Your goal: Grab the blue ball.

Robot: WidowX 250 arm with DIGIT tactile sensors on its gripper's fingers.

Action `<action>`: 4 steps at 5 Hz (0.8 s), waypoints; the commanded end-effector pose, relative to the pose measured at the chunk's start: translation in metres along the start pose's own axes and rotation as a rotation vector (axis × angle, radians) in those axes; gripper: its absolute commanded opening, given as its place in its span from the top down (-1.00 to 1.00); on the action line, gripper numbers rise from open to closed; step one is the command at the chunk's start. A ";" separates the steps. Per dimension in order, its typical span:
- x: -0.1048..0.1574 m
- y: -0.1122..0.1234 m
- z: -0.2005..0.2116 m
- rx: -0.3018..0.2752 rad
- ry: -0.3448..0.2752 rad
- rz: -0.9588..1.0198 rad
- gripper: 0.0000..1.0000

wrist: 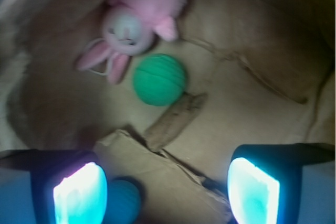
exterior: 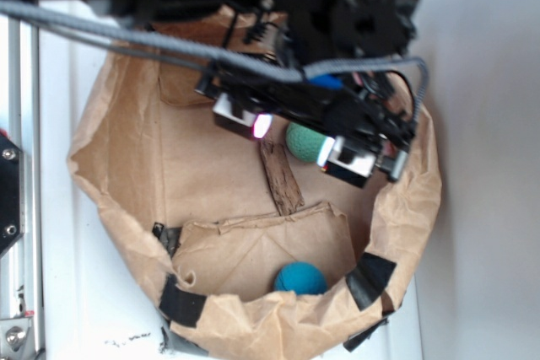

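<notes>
The tool (wrist: 165,190) hangs open over the bag (exterior: 118,233), and must drop onto the blue ball (exterior: 299,279) near the bag's front edge.

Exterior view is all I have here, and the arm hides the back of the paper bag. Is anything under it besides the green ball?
Observer: Yes, a pink plush bunny lies just beyond the green ball.
Operator: Is the gripper open?
Observer: Open; the gripper has its two fingers spread wide, nothing between them.
Operator: Where is the blue ball relative to it?
Observer: The blue ball sits beside the left finger, partly hidden by it, not between the two.
</notes>
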State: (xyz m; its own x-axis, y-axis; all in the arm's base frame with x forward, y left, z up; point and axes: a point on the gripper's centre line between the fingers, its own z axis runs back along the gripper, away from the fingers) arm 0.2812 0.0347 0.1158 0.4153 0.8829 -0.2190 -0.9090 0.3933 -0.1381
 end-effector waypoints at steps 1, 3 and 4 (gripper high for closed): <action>0.011 0.018 -0.028 -0.051 -0.021 0.035 -1.00; -0.009 0.016 -0.056 -0.076 0.008 0.067 -1.00; -0.024 0.003 -0.061 -0.064 0.023 0.091 -1.00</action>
State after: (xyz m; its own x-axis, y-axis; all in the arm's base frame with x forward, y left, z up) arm 0.2662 -0.0087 0.0556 0.3142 0.9078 -0.2779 -0.9485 0.2873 -0.1338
